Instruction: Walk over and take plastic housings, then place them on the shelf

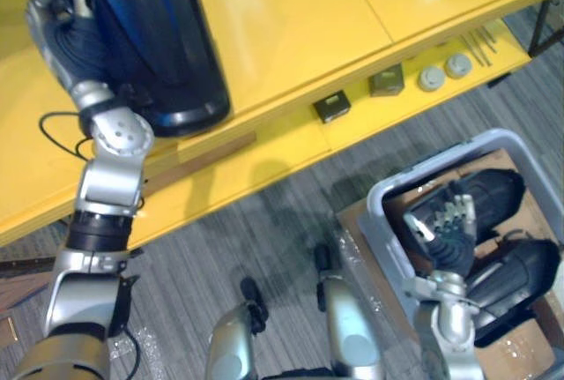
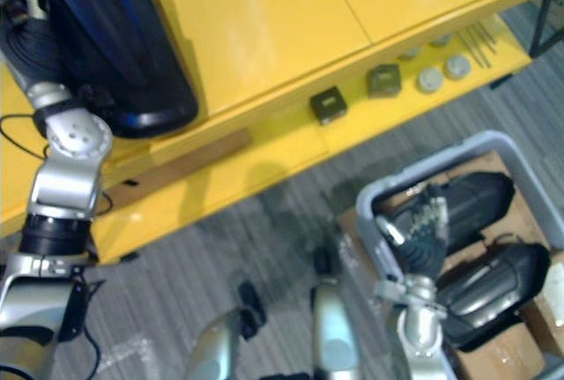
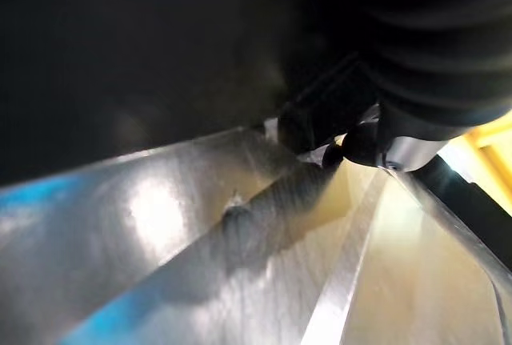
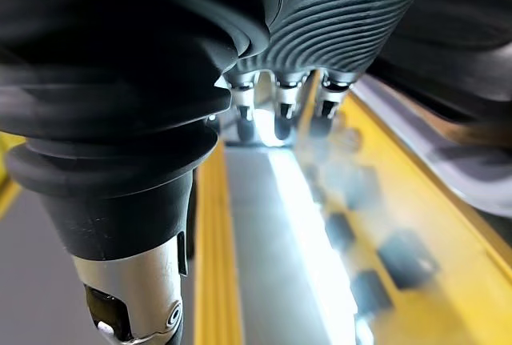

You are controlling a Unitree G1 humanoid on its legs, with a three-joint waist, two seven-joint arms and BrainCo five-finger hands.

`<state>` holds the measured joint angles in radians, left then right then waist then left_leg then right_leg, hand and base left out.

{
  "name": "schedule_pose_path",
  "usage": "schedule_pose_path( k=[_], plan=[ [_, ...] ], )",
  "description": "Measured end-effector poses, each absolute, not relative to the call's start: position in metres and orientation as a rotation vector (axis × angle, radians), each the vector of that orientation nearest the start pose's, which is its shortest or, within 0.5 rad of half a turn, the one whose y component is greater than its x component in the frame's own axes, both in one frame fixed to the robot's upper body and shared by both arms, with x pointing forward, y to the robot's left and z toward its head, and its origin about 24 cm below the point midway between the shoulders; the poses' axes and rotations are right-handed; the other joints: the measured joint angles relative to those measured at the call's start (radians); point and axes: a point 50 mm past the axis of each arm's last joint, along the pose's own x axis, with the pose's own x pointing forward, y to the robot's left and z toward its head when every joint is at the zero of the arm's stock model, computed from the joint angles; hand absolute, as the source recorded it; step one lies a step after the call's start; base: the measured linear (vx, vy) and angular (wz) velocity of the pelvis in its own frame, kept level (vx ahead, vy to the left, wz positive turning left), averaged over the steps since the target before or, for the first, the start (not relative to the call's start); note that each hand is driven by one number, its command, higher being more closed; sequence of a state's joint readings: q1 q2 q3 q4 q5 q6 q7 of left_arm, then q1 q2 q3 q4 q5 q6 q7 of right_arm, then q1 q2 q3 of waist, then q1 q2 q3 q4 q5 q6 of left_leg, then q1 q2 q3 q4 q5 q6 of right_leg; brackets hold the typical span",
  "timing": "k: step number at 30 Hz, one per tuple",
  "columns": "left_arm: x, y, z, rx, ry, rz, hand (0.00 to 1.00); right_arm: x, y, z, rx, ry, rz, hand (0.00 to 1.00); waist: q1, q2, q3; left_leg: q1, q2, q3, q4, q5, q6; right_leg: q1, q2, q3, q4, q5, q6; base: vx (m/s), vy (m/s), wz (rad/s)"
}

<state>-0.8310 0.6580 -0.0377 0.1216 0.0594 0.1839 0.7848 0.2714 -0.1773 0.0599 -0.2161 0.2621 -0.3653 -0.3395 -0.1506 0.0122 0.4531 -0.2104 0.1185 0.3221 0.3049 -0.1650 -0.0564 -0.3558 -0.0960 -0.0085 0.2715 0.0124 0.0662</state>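
Left eye view: at the far left, the left hand (image 1: 55, 34) reaches up beside a big dark housing (image 1: 150, 36) over the yellow shelf (image 1: 291, 18). I cannot tell if it grips. On the right, black housings (image 1: 520, 279) wait in a grey bin (image 1: 381, 212). Over them hangs the right hand (image 1: 448, 221), loose and empty — the right wrist view shows that best.

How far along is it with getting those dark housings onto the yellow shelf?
One dark housing is beside the left hand, over the yellow shelf; I cannot tell if the hand grips it. The right hand hangs open above the grey bin, gripping nothing. Two housings lying in that bin are left to move.
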Motion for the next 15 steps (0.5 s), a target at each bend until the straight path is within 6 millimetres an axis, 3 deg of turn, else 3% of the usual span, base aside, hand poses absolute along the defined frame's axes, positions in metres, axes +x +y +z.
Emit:
schedule_pose_path(
  k=[4,8,11,15],
  plan=[
    [0.307,0.249,0.346,0.448,-0.895,0.897,1.0,0.191,-0.194,0.067,0.127,-0.278,-0.293,0.0,-0.002,0.02,0.011,0.021,-0.012,0.02,-0.02,0.001,0.0,-0.011,-0.008,0.014,0.026,-0.015,0.0,0.02,0.002,-0.08],
    [0.308,0.245,0.372,0.491,-0.917,0.901,1.0,0.19,-0.19,0.067,0.104,-0.259,-0.22,0.0,-0.006,0.025,0.012,0.046,-0.018,0.043,-0.038,0.003,-0.001,-0.016,-0.009,0.031,0.052,-0.033,0.001,0.03,-0.008,-0.12],
    [0.317,0.245,0.378,0.554,-0.862,0.881,1.0,0.19,-0.184,0.076,0.11,-0.296,-0.159,0.0,-0.023,0.027,0.011,0.042,-0.018,0.051,-0.039,0.003,-0.001,-0.029,-0.008,0.041,0.056,-0.033,0.002,0.01,-0.009,-0.09],
    [0.33,0.242,0.371,0.628,-0.766,0.84,1.0,0.189,-0.182,0.077,0.121,-0.289,-0.115,0.0,-0.03,0.028,0.011,0.039,-0.017,0.071,-0.037,0.002,-0.001,-0.04,-0.006,0.052,0.06,-0.033,0.002,0.02,-0.007,-0.08]
  ],
)
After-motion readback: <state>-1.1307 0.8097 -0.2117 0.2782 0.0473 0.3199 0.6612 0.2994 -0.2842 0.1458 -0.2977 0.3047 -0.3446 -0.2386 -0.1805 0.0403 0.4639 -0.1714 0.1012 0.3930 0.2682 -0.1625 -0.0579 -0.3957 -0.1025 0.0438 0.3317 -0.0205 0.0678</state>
